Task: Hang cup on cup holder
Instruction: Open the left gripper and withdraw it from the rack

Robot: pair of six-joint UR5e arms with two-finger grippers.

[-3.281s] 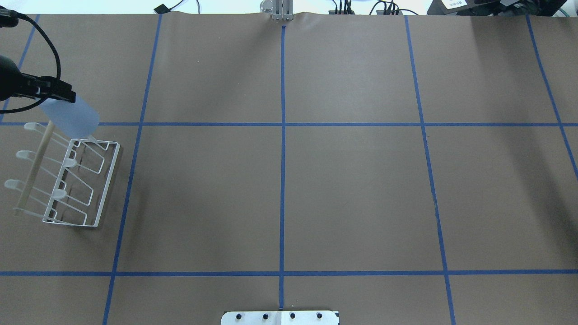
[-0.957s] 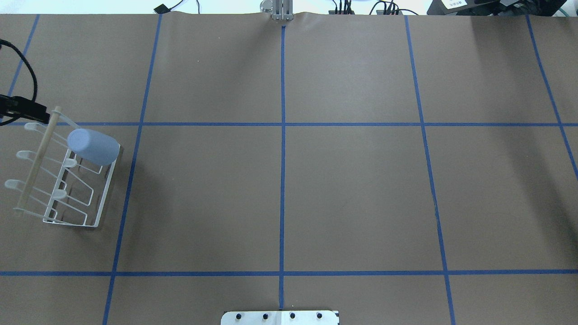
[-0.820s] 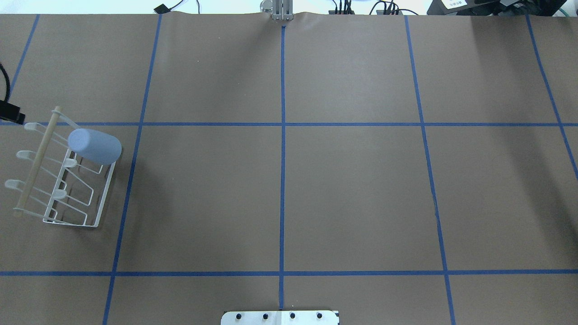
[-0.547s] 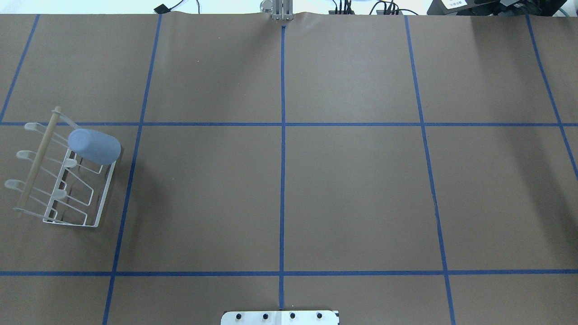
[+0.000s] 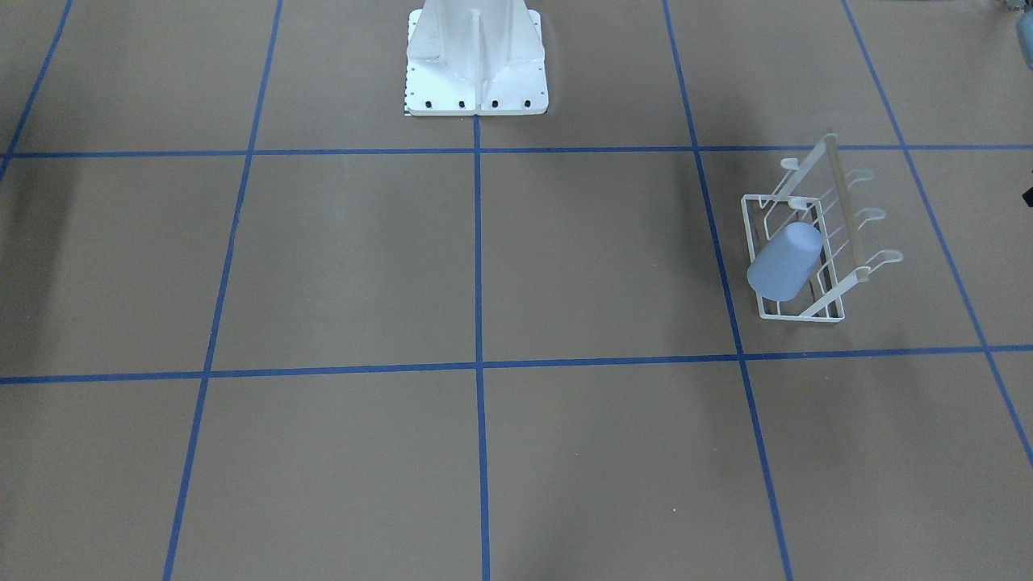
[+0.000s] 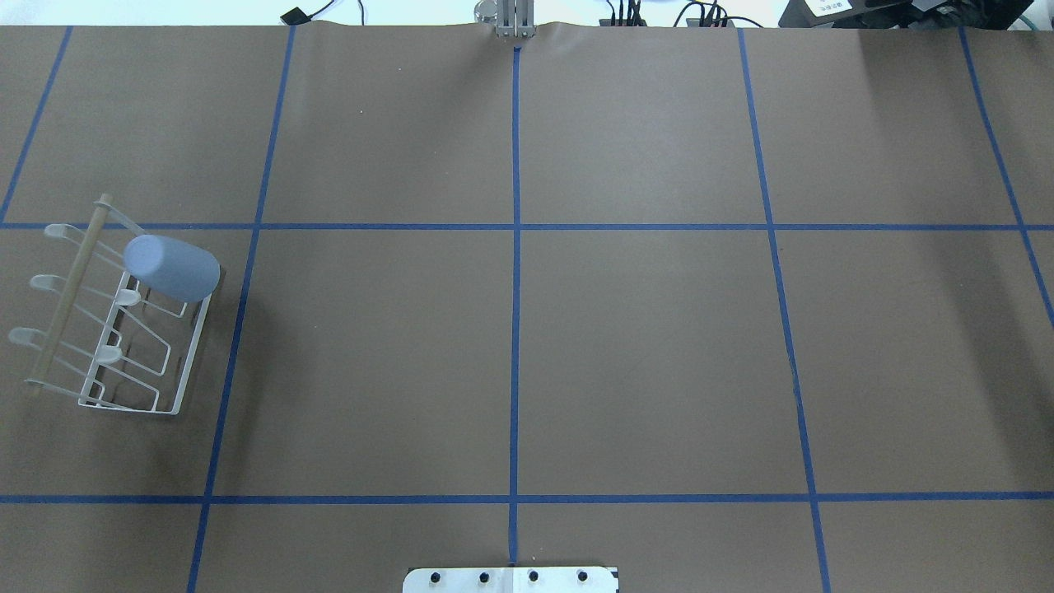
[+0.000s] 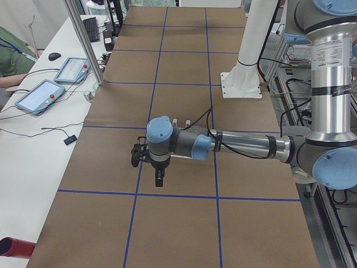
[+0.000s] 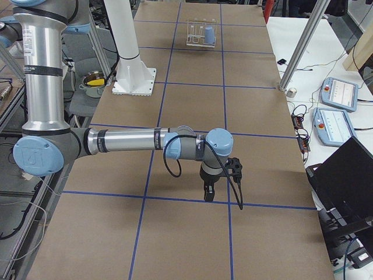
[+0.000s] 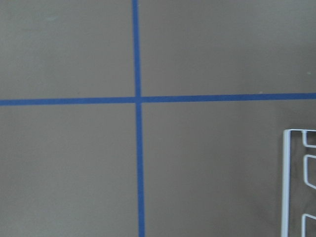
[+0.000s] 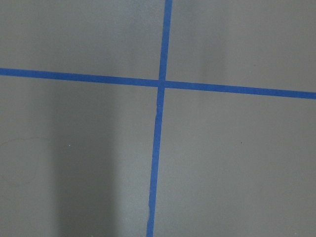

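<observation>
The pale blue cup [image 6: 171,268] sits upside down and tilted on a far prong of the white wire cup holder [image 6: 189,346] at the table's left. Nothing holds it. Both also show in the front-facing view, cup [image 5: 784,261] and holder [image 5: 799,316], and small in the right exterior view [image 8: 208,35]. My left gripper [image 7: 158,182] shows only in the left exterior view, above the table near the holder; I cannot tell if it is open. My right gripper [image 8: 208,195] shows only in the right exterior view, far from the holder; I cannot tell its state.
The white bolted pedestal [image 5: 476,56] stands at the robot's side of the table, mid-width. Blue tape lines grid the brown table cover. The left wrist view shows only an edge of the holder's frame [image 9: 285,182] and tape lines. Tablets and cables lie beyond the far edge.
My left gripper held the cup over the holder, let it go on a prong, then drew back out of the overhead view's left edge. The cup stays on the holder.
</observation>
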